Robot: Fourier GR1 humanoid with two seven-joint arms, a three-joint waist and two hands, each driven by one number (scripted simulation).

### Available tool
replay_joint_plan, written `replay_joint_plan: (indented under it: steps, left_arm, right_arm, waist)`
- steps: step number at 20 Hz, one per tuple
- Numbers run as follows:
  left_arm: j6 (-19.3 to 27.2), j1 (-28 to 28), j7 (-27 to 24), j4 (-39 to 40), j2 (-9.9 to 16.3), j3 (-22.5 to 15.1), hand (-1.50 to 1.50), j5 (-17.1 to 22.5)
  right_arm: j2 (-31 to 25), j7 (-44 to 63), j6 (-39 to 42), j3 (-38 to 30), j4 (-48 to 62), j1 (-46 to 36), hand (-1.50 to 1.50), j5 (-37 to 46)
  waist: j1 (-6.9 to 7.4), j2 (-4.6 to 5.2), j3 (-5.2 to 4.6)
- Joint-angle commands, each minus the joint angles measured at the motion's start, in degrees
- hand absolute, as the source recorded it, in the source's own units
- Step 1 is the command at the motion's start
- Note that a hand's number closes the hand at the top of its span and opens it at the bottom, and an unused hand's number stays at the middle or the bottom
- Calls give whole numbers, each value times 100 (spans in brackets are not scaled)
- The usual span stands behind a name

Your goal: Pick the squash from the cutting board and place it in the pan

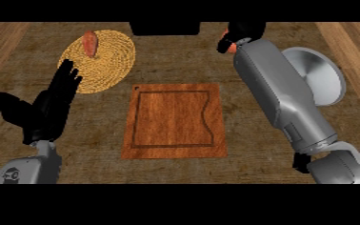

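Note:
The wooden cutting board lies at the counter's middle with nothing on it. My right hand is far back, past the board's right corner, fingers curled round an orange squash, of which only a small part shows below the hand. The grey round pan sits at the right, and my right forearm hides its left part. The hand and squash are up and to the left of the pan, not over it. My left hand rests open at the left, fingers up.
A round woven mat lies at the back left with a reddish-orange vegetable on its far side. A black object stands at the counter's back edge, between the mat and my right hand.

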Motion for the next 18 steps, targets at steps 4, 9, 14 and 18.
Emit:
replay_joint_plan:
  steps: [4,9,14,18]
  left_arm:
    - [-201,-152,-12,120,63,99,0,188]
    - [-247,243,-27,-334,94,68,0,149]
    - [-31,-65,-151,7,-100,-43,0,-68]
    - [-308,-9,-291,229,72,202,0,165]
  right_arm:
    - [-51,1724,492,-81,-688,-478,150,359]
    - [-538,1743,131,-314,-1113,60,150,416]
    - [-1335,1215,87,-686,-1662,605,150,194]
    - [-1619,998,-241,-842,-2188,1214,150,147]
  waist:
    - [78,53,16]
    - [135,63,20]
    - [64,69,21]
    - [85,72,19]
